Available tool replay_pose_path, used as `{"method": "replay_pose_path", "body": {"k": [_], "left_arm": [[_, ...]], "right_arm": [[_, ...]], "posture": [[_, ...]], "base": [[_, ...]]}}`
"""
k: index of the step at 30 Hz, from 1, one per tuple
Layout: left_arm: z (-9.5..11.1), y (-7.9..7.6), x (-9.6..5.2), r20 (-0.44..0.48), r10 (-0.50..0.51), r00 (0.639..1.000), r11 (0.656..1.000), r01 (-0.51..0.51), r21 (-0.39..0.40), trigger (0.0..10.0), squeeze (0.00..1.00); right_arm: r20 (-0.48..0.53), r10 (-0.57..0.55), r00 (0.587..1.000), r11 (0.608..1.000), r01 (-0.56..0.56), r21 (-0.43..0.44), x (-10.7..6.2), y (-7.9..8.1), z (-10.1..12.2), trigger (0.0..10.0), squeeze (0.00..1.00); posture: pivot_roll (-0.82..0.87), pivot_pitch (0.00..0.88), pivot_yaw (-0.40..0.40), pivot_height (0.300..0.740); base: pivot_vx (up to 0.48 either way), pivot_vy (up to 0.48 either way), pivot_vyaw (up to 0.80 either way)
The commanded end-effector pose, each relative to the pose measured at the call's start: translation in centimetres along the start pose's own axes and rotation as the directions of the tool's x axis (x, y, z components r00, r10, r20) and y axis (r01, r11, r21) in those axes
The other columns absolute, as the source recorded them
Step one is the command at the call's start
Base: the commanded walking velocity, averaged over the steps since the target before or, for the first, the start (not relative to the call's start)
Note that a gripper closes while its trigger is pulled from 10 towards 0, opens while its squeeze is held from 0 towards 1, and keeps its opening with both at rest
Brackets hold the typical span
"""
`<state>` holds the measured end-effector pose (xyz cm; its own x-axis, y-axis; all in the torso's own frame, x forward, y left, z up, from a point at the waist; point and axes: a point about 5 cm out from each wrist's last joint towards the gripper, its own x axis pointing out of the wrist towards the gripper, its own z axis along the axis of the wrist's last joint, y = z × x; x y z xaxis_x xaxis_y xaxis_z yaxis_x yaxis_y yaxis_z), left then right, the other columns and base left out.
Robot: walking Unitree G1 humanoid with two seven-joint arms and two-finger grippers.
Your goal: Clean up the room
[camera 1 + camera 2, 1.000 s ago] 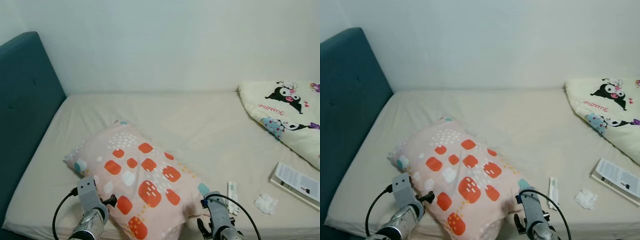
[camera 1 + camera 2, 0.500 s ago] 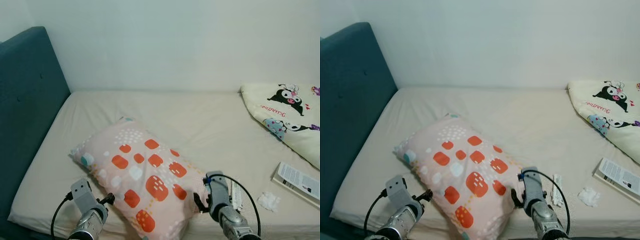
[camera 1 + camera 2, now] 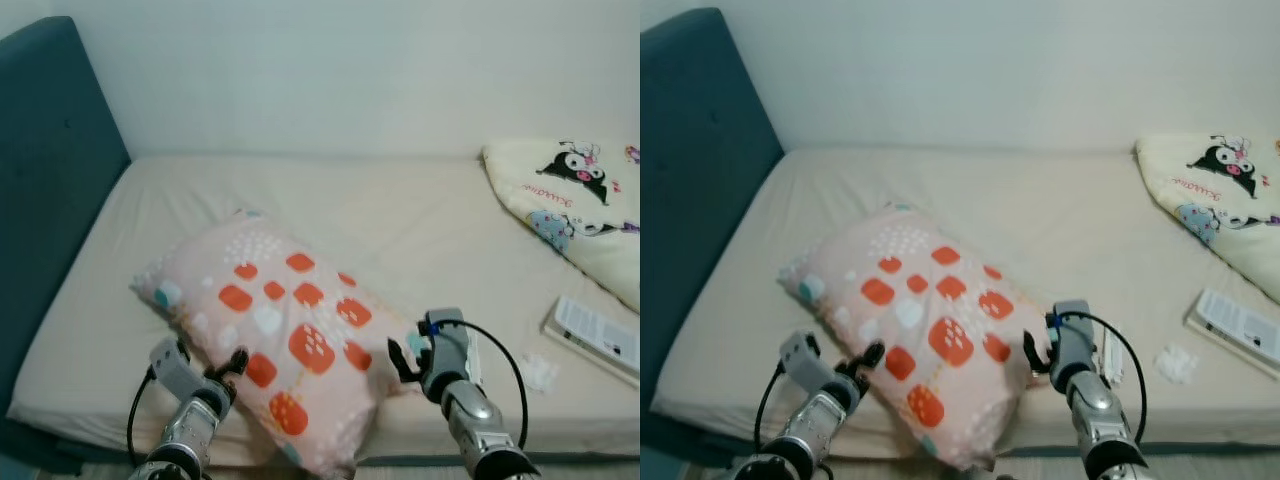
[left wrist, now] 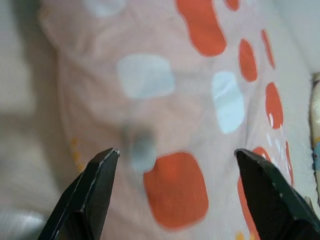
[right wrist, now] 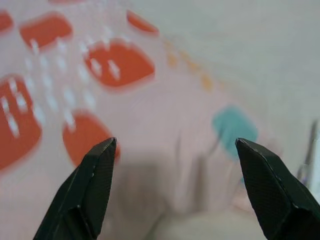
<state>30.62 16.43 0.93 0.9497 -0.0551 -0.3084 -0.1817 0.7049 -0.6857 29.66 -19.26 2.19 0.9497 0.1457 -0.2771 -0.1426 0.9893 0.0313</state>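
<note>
Pink with orange, white and teal patches, the pillow [image 3: 285, 340] lies slantwise on the near part of the beige bed [image 3: 400, 235], its near corner hanging over the bed's near edge. Left claw [image 3: 232, 364] sits at the pillow's near left side, its fingers spread wide with the patterned fabric before them, gripping nothing. Right claw [image 3: 400, 362] is at the pillow's near right edge, likewise wide open and empty. Just right of it lies a white strip [image 3: 1110, 352], then a crumpled tissue [image 3: 1175, 364] and a booklet [image 3: 595, 338]. A cartoon-print blanket [image 3: 570, 205] covers the far right; a teal headboard [image 3: 50, 180] stands left.
</note>
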Motion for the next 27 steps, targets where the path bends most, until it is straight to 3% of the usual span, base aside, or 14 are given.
{"method": "replay_pose_path", "body": {"k": [1,3,8,11,14,15,17,19,20,21,22,23,26,27], "left_arm": [[0.0,0.6,-0.3,-0.002,0.010,1.000,1.000,-0.010,-0.006,10.0,0.00],[0.8,0.0,0.2,0.013,-0.015,1.000,1.000,0.015,0.001,10.0,0.00],[3.6,-1.4,1.3,0.055,-0.045,0.997,0.991,0.037,0.126,10.0,0.00],[4.4,-1.5,1.5,0.082,-0.035,0.996,0.990,0.023,0.141,10.0,0.00],[7.6,-2.5,2.1,0.186,-0.036,0.982,0.990,0.009,0.143,10.0,0.00],[7.6,-2.5,2.1,0.186,-0.036,0.982,0.990,0.009,0.143,10.0,0.00],[8.9,-3.1,2.4,0.230,-0.046,0.972,0.995,0.024,0.098,10.0,0.00],[9.6,-4.2,2.7,0.263,-0.097,0.960,0.994,0.108,-0.027,10.0,0.00],[9.6,-4.2,2.7,0.263,-0.097,0.960,0.994,0.108,-0.027,10.0,0.00],[9.5,-4.8,2.8,0.270,-0.135,0.953,0.980,0.169,-0.108,10.0,0.00],[9.5,-4.8,2.8,0.270,-0.135,0.953,0.980,0.169,-0.108,10.0,0.00],[9.0,-5.3,3.0,0.270,-0.172,0.947,0.955,0.228,-0.192,10.0,0.00],[8.7,-5.6,3.0,0.269,-0.194,0.943,0.935,0.260,-0.240,10.0,0.00],[7.6,-5.8,3.0,0.249,-0.217,0.944,0.907,0.290,-0.306,10.0,0.00]], "right_arm": [[-0.017,0.007,1.000,1.000,-0.007,0.029,-0.6,0.1,-0.9,10.0,0.00],[0.007,0.026,1.000,0.998,-0.027,0.051,-1.1,0.4,-1.0,10.0,0.00],[0.113,0.113,0.987,0.981,-0.129,0.142,-3.3,1.9,-0.2,10.0,0.00],[0.133,0.129,0.983,0.978,-0.149,0.149,-3.7,2.1,0.3,10.0,0.00],[0.201,0.174,0.964,0.964,-0.208,0.166,-4.3,2.7,2.1,10.0,0.00],[0.201,0.174,0.964,0.964,-0.208,0.166,-4.3,2.7,2.1,10.0,0.00],[0.220,0.190,0.957,0.960,-0.228,0.162,-4.4,2.9,2.8,10.0,0.00],[0.232,0.202,0.951,0.956,-0.244,0.165,-4.5,3.2,3.4,10.0,0.00],[0.232,0.202,0.951,0.956,-0.244,0.165,-4.5,3.2,3.4,10.0,0.00],[0.233,0.209,0.950,0.953,-0.251,0.171,-4.6,3.4,3.6,10.0,0.00],[0.233,0.209,0.950,0.953,-0.251,0.171,-4.6,3.4,3.6,10.0,0.00],[0.228,0.215,0.950,0.950,-0.258,0.178,-4.9,3.5,3.7,10.0,0.00],[0.224,0.218,0.950,0.948,-0.261,0.183,-5.0,3.6,3.8,10.0,0.00],[0.219,0.220,0.951,0.947,-0.262,0.187,-5.2,3.7,3.9,10.0,0.00]], "posture": [[-0.26,0.195,0.007,0.625],[-0.28,0.239,0.014,0.620],[-0.32,0.294,0.025,0.600],[-0.33,0.305,0.028,0.595],[-0.34,0.312,0.032,0.580],[-0.34,0.312,0.032,0.580],[-0.34,0.314,0.033,0.570],[-0.33,0.317,0.033,0.560],[-0.33,0.317,0.033,0.560],[-0.33,0.318,0.033,0.555],[-0.33,0.318,0.033,0.555],[-0.33,0.324,0.032,0.550],[-0.33,0.324,0.032,0.545],[-0.35,0.333,0.029,0.540]], "base": [[0.000,0.000,0.00],[0.000,0.000,0.00],[0.000,0.000,0.00],[0.000,0.000,0.00],[0.000,0.000,0.00],[0.000,0.000,0.00],[0.000,0.000,0.00],[0.000,0.000,0.00],[0.000,0.000,0.00],[0.000,0.000,0.00],[0.000,0.000,0.00],[0.000,0.000,0.00],[0.000,0.000,0.00],[0.000,0.000,0.00]]}}
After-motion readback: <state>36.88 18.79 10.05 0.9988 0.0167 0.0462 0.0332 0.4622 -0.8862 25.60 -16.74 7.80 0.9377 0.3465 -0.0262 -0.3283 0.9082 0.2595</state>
